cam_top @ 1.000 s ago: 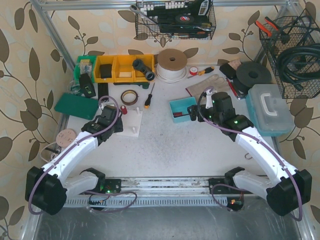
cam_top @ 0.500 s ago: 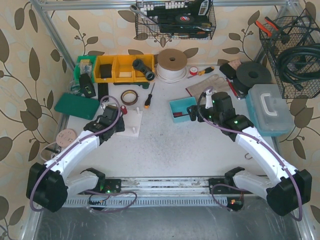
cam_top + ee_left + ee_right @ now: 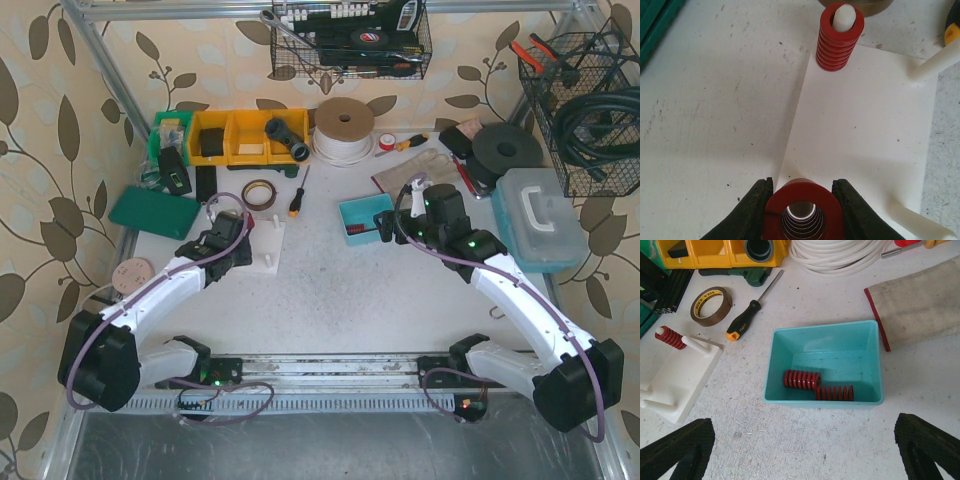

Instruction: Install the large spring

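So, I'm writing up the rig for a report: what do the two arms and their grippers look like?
Both the left arm and right arm have white links between bulky black joints. A purple cable loops along each, and small green lights glow on the right wrist. The fingers are black with rough, textured pads.

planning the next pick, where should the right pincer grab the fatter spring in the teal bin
Mid-length across its coils, from straight above: the spring lies on its side, and the bin walls block any sideways approach.
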You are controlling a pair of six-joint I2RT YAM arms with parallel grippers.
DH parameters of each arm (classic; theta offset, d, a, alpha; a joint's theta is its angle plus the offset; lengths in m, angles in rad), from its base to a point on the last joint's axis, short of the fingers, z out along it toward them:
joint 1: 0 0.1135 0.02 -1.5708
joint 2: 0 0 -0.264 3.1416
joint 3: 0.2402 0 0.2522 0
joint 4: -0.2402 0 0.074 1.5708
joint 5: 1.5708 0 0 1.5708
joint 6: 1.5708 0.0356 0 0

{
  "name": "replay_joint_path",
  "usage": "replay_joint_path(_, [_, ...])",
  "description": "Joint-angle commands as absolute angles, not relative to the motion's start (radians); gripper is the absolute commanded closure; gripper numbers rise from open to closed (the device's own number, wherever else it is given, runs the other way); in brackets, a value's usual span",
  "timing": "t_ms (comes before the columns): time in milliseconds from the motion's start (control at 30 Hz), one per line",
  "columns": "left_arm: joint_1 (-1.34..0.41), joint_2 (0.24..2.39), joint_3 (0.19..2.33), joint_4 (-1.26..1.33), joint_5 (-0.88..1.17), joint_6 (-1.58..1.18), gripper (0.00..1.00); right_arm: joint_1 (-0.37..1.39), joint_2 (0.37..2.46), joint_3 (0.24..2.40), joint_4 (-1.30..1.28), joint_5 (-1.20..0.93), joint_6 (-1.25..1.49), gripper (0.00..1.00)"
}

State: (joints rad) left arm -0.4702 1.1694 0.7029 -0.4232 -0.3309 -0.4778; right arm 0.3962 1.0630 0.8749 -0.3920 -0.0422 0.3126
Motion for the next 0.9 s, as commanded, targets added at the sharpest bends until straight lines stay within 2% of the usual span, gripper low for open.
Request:
replay_joint_path(0, [-0.460,1.190,0.681,-0.368,-0.343,-0.481,1.00,0.393,1.048,0.877,-0.377,-0.056,0.301,0.03])
replay_joint_path(367, [-0.460,1.287,0.654,-0.330,-0.371,-0.489,0.99,0.393,1.063,0.879,-0.376,-0.067,0.300,0.03])
replay_joint_path(467, [-0.460,1.293,0.660,-0.337,-0.380,-0.492,0.84,0.392,1.065,0.880,-0.376,-0.069,0.298,0.03])
replay_joint_path(867, [-0.460,1.250,0.668,-0.373,-0.397,-0.500,0.50,0.392,1.063,0.887,-0.381,-0.064,0.297,0.03])
